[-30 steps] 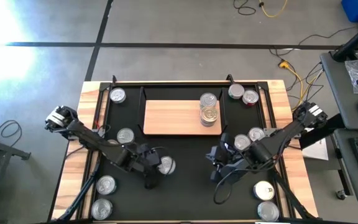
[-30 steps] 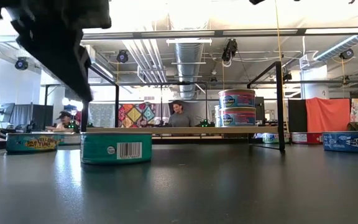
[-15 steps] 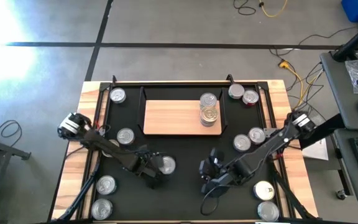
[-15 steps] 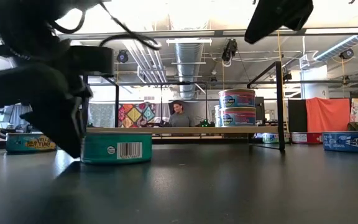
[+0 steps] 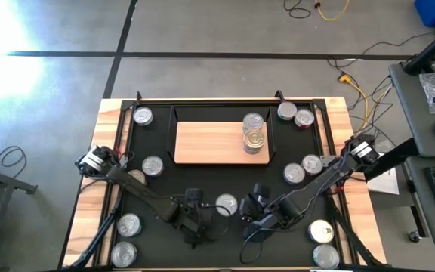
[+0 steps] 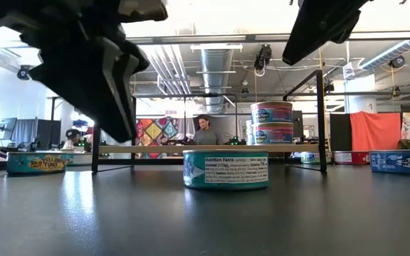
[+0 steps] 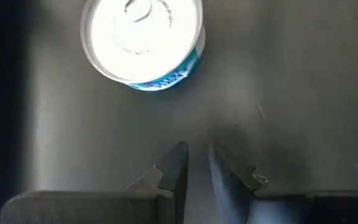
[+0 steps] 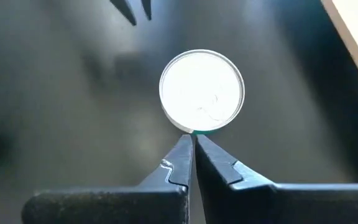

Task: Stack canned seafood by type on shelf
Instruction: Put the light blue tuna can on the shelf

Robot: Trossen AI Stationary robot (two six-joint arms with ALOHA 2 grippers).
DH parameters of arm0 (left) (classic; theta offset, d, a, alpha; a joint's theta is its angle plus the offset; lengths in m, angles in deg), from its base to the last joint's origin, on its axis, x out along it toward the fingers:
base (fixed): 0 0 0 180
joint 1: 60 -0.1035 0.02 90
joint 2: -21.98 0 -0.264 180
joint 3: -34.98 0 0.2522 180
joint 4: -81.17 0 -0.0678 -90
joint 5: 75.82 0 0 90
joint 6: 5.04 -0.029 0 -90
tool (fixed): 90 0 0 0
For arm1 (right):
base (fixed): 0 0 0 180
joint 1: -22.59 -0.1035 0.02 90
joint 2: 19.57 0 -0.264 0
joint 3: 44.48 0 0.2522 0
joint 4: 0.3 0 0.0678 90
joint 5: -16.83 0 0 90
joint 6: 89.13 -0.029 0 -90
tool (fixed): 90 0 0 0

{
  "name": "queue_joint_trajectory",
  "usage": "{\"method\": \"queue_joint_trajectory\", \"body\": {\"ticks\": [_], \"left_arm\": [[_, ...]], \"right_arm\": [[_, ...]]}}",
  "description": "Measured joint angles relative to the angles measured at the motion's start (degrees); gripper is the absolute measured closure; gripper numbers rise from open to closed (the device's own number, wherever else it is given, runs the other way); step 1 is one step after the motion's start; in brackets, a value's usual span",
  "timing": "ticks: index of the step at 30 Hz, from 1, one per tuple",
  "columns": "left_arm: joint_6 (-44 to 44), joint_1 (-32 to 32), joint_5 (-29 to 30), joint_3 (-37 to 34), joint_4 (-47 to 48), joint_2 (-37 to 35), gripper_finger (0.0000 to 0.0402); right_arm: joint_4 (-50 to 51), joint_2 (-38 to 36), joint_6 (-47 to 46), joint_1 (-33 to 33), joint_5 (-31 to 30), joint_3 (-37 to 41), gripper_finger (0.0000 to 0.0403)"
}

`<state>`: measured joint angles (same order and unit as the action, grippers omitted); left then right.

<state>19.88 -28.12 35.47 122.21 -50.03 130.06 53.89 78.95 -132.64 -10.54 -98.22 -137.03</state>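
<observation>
While both arms hang low over the black mat (image 5: 232, 177):
Can: a short round silver-topped teal-sided tin (image 5: 226, 205) is seen standing between both end effectors.
Left end effector (image 7: 196, 163): nearly pressed together, empty, beside the tin.
Right end effector (image 8: 191, 149): pressed together, tips at the tin's rim.
Shelf: a light-wood board (image 5: 206, 142) carries two stacked tins (image 5: 254, 138).

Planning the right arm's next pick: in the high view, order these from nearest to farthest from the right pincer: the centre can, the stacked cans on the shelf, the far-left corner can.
From the right pincer:
1. Centre can, just beside it on the mat.
2. Stacked cans, on the shelf's right end.
3. Far-left corner can, beyond the shelf.
</observation>
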Motion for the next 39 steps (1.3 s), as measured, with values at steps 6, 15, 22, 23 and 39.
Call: {"method": "queue_joint_trajectory", "body": {"ticks": [6,15,22,23,39], "left_arm": [[0.1,-1.5,0.5,-3.9,-6.2,0.3,0.0347],[-4.1,-9.0,0.7,-8.2,-10.0,0.3,0.0312],[-9.8,-14.6,0.5,-7.5,-16.6,1.2,0.0289],[-9.7,-15.1,-0.1,-7.3,-16.8,1.6,0.0288],[-6.4,-6.0,-9.9,-5.0,-13.6,0.9,0.0286]], "right_arm": [[-0.6,2.8,-1.1,0.0,0.1,0.2,0.0390],[-1.0,9.3,-5.4,0.0,6.3,0.1,0.0390],[-1.2,10.1,-6.4,0.6,4.4,0.0,0.0390],[-1.4,10.1,-6.5,1.0,3.7,0.0,0.0390],[-2.2,10.1,-4.9,5.0,2.8,-0.1,0.0390]]}}
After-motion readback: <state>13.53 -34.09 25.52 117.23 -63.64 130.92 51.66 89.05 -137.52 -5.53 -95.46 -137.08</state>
